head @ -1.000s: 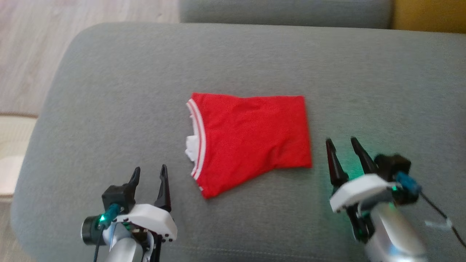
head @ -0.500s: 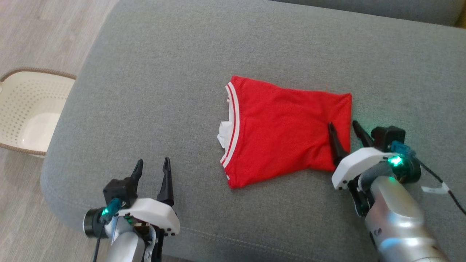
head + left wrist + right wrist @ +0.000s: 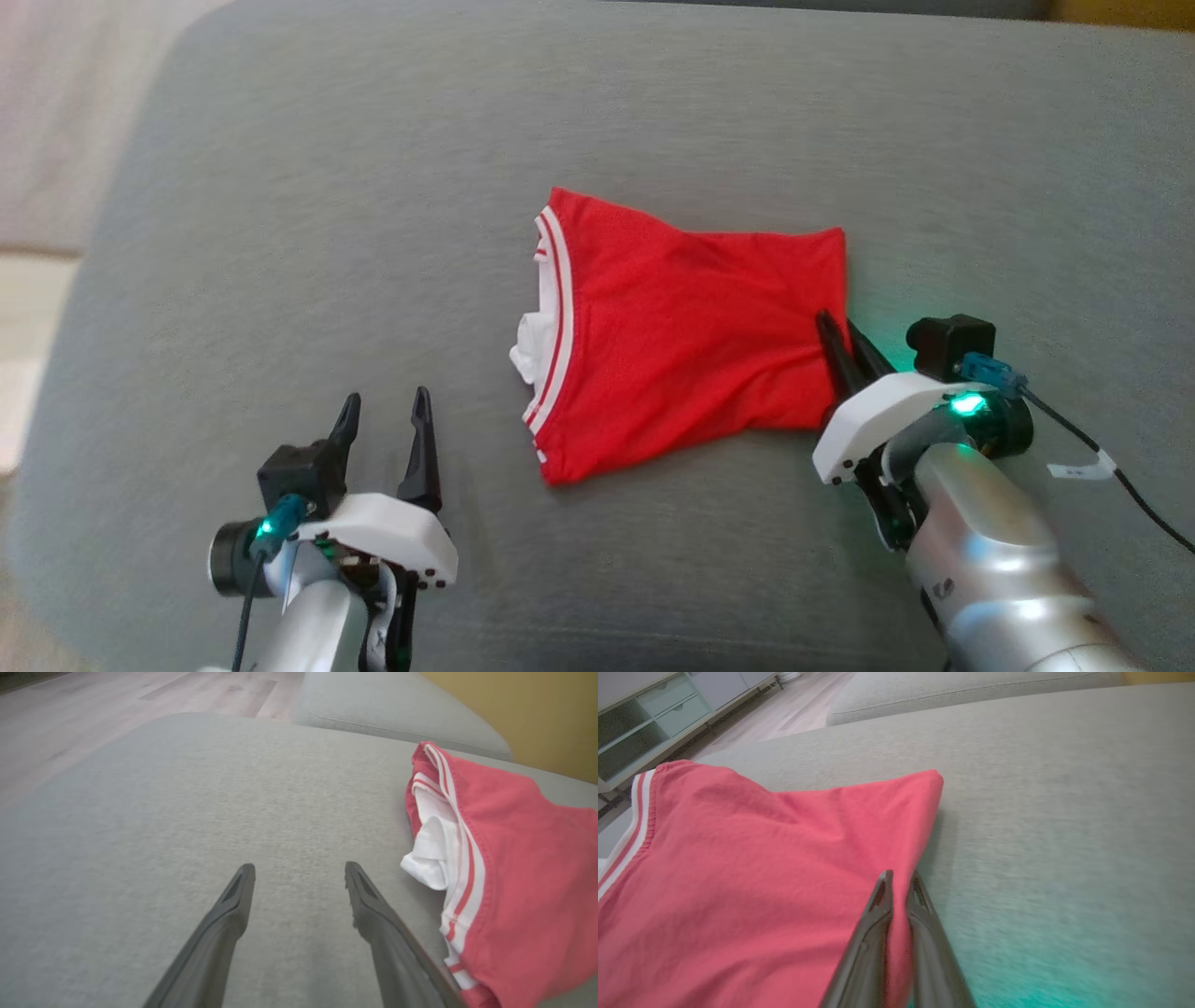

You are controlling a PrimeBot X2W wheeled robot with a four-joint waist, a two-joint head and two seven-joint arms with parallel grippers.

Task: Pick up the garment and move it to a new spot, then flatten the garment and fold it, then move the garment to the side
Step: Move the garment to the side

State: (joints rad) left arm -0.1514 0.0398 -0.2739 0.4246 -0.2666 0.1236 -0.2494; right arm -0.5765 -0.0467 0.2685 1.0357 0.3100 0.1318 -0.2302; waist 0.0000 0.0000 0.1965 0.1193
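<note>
Right claw [image 3: 837, 325], spread open a second ago, has clenched on the right edge of the folded red garment [image 3: 691, 336], which lies mid-cushion on the grey sofa [image 3: 280, 233]. Left claw [image 3: 385, 397] hangs released above the sofa, near the garment's striped end, not touching it.

Cloth on cloth
Red garment [image 3: 691, 345], matt fine knit, between matt dark right fingers [image 3: 872, 933]; grey sofa cushion [image 3: 280, 233] beneath, coarse-woven.

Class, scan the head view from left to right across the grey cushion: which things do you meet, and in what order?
left gripper → red garment → right gripper, pinching the garment's right edge → black cable
</note>
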